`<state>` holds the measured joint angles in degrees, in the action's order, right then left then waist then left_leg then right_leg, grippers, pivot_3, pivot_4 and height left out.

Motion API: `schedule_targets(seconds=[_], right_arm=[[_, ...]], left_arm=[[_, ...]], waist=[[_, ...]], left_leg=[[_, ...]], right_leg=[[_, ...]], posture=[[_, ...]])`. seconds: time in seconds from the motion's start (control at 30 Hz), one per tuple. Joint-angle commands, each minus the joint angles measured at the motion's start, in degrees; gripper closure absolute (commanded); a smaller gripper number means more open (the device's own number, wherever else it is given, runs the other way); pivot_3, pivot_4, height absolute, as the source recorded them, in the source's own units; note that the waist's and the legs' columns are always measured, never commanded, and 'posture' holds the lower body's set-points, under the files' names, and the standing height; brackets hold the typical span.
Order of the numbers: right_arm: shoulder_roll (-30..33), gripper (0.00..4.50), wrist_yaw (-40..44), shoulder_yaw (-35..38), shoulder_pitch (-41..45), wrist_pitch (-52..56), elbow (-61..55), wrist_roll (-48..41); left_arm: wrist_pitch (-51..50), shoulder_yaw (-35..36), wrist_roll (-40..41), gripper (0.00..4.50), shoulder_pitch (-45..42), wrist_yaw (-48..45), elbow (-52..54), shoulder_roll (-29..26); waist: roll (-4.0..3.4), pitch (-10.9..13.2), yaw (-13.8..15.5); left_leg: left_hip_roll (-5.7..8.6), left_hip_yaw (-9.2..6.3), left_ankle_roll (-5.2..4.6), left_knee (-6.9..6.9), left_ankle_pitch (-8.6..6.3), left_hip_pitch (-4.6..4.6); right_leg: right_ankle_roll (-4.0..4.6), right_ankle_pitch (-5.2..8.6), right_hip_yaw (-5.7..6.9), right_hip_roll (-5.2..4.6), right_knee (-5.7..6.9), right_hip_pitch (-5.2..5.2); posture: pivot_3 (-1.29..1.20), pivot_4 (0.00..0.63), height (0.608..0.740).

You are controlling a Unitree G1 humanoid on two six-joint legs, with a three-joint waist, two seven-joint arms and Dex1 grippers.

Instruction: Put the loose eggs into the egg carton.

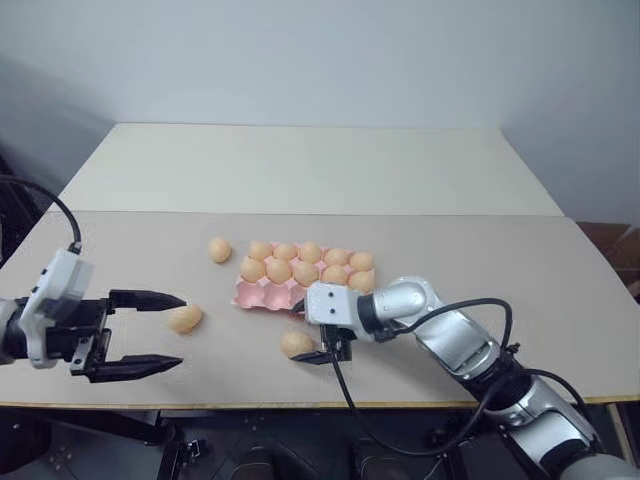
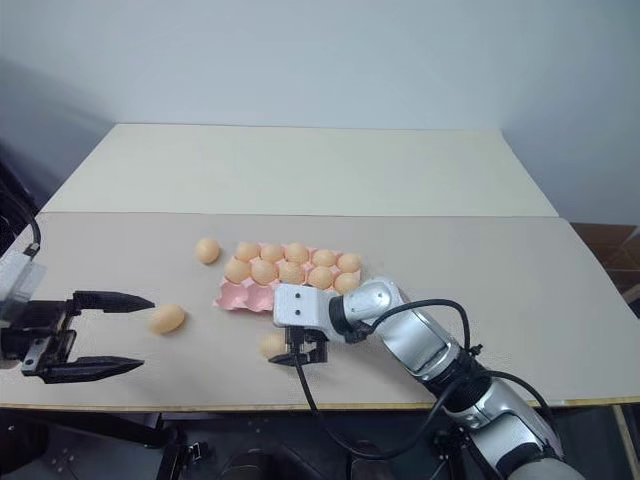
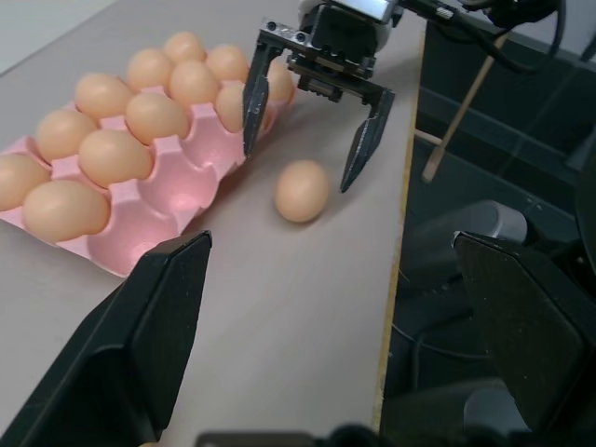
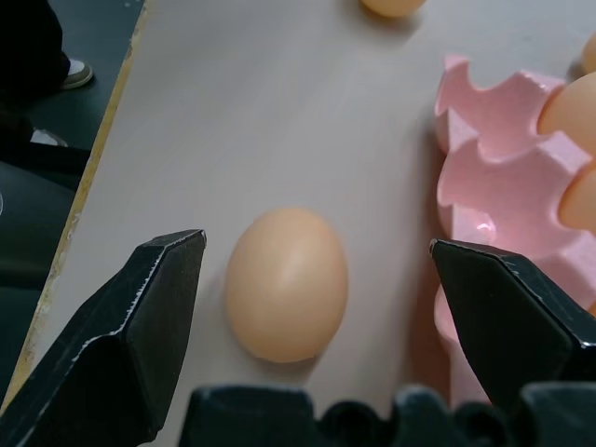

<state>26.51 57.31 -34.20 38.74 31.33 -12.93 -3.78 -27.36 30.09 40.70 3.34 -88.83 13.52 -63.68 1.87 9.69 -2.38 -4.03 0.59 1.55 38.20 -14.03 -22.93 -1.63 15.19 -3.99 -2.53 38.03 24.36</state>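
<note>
Step in hand: picking up a loose egg (image 1: 297, 343) lying on the table (image 1: 150, 250) just near of the carton (image 1: 262, 295). Right gripper (image 1: 322, 352) spread wide, straddling that egg, not touching. Next: lower, close gently, lift to an empty near cup. Left gripper (image 1: 142, 332) spread, empty, beside another egg (image 1: 184, 318).

head pair: high, overlooking table (image 1: 150, 240) | wrists: close, low

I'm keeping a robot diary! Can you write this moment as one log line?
right end effector: open, around loose egg | left end effector: open, near egg | egg carton: some front cups empty
</note>
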Motion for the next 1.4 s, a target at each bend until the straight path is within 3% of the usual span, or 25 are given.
schedule_targets(seconds=[0.03, 0.17, 0.3, 0.47, 0.57, 0.83, 1.2, 1.23, 1.4], right_arm=[[-0.8, 0.03, 0.9, -1.1, 0.8, -0.7, 0.5, 1.1], [-1.7, 0.03, 1.3, -2.0, 1.2, -0.8, 2.7, 2.3], [-2.4, 0.9, 1.5, -2.6, 1.3, -1.2, 3.6, 3.9], [-2.3, 2.55, 2.3, -2.2, 1.0, -1.4, 3.3, 3.8], [-3.2, 2.68, 2.1, -0.1, 1.0, -1.0, 3.1, 2.1], [-9.2, 2.68, -1.4, 11.2, 3.9, 0.7, 7.3, -4.8], [-9.8, 2.68, -5.6, 10.8, 6.2, -1.5, 13.3, -0.2], [-9.7, 1.98, -5.5, 10.7, 6.3, -1.5, 13.4, 0.0], [-9.0, 0.35, -4.3, 12.0, 6.4, -1.2, 11.5, -1.1]], left_arm=[[3.0, -0.1, -1.2, 0.0, 1.4, -3.2, -0.3, -2.3], [6.3, -1.1, -2.3, 0.0, 2.9, -3.7, -0.9, -3.6], [5.5, -1.1, -1.9, 0.0, 2.1, -3.4, -0.4, -2.8], [5.3, -0.7, -1.9, 0.0, 2.2, -2.9, -0.1, -2.6], [5.0, -0.3, -1.7, 0.0, 2.4, -2.7, 0.0, -2.5], [3.2, 1.8, -0.2, 0.0, 2.3, -1.2, -0.1, -1.4], [3.2, 2.5, -0.3, 0.0, 2.5, -0.7, 0.3, -1.2], [3.2, 2.4, -0.3, 0.0, 2.4, -0.6, 0.3, -1.2], [3.3, 2.2, -0.3, 0.0, 2.2, -0.6, 0.3, -1.2]], waist=[[0.0, 0.0, 0.0], [0.0, 0.0, 0.0], [0.0, 0.0, 0.1], [0.0, 0.0, 0.0], [0.0, 0.0, 0.0], [0.0, 0.0, -0.1], [-0.01, 0.0, -0.1], [-0.01, 0.0, -0.2], [-0.01, 0.0, -0.2]], left_leg=[[0.0, 0.0, 0.0, 0.0, 0.0, 0.0], [0.0, 0.0, 0.0, 0.0, 0.0, 0.01], [0.0, 0.0, 0.0, 0.0, 0.0, 0.01], [0.0, 0.0, 0.0, 0.0, 0.0, 0.0], [0.0, 0.0, 0.0, 0.0, 0.0, 0.0], [-0.02, 0.0, 0.0, 0.0, 0.0, 0.0], [-0.02, 0.0, 0.0, -0.02, 0.0, -0.01], [-0.02, 0.0, 0.0, -0.02, 0.0, -0.01], [-0.02, 0.0, 0.0, -0.02, 0.0, -0.01]], right_leg=[[0.0, 0.0, 0.0, 0.0, 0.01, 0.0], [0.0, 0.0, 0.0, 0.0, 0.0, -0.01], [0.0, 0.0, 0.0, 0.0, 0.0, -0.01], [0.0, 0.0, 0.01, 0.0, 0.0, -0.01], [0.0, 0.0, 0.0, 0.0, 0.0, -0.01], [0.0, 0.0, 0.01, 0.01, 0.01, -0.01], [0.0, 0.0, 0.01, 0.01, 0.0, 0.01], [0.0, 0.0, 0.01, 0.01, 0.0, 0.01], [0.0, 0.0, 0.0, 0.01, 0.0, 0.01]], posture=[[0.0, 0.15, 0.74], [0.0, 0.15, 0.74], [0.0, 0.15, 0.74], [0.0, 0.15, 0.74], [0.0, 0.15, 0.74], [0.0, 0.15, 0.74], [0.0, 0.15, 0.74], [0.0, 0.15, 0.74], [0.0, 0.15, 0.74]])
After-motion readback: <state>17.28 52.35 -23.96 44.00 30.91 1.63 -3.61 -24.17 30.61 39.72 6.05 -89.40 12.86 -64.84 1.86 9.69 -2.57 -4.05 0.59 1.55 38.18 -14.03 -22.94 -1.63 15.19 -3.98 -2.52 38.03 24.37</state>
